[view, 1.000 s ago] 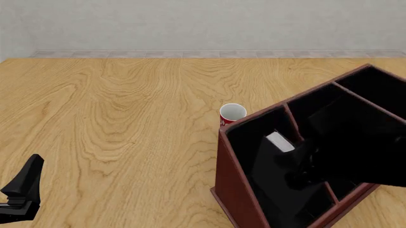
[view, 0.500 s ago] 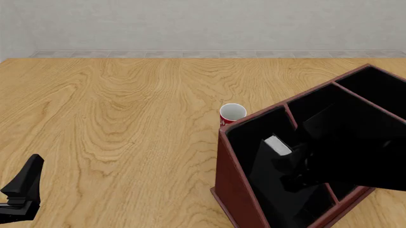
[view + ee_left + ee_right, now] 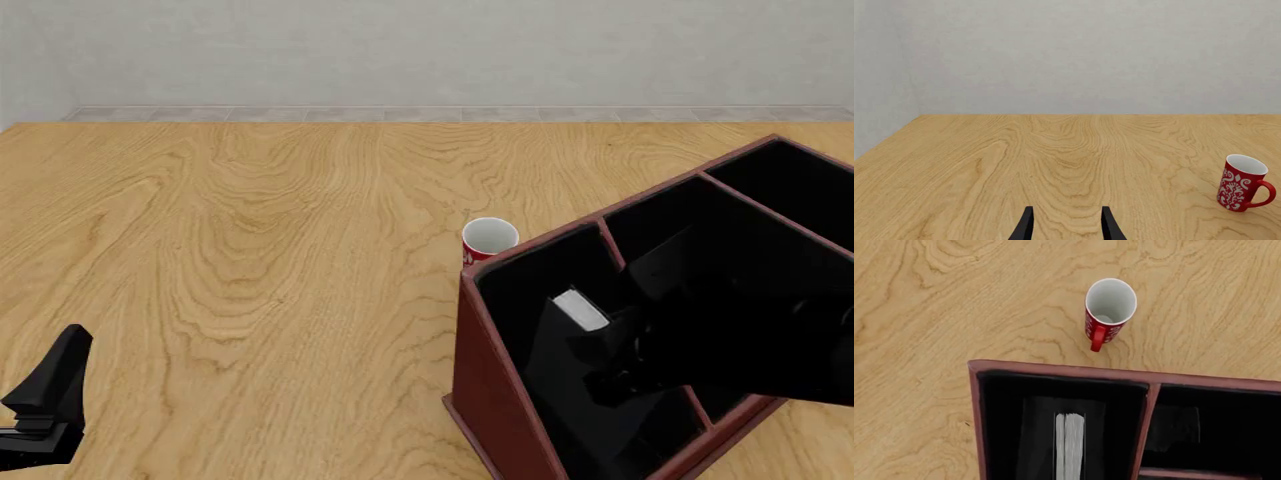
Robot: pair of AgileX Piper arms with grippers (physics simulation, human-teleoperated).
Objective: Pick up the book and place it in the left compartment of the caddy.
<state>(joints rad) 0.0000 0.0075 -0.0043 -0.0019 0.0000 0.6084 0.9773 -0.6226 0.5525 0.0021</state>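
The caddy is a reddish-brown box with a black interior, standing at the right of the table. The book shows its white page edge inside the long left compartment, tilted and held off the floor. My right gripper reaches down into that section, black against black, shut on the book. In the right wrist view the book stands on edge between dark bands within the caddy. My left gripper rests low at the near left, open and empty, its fingers apart.
A red-and-white mug stands upright just beyond the caddy's far left corner, also seen as the mug and the mug. Bare wooden tabletop stretches to the left and back toward the wall.
The right gripper and the book have sunk a little lower and leftward into the caddy's long section. The left arm has not moved.
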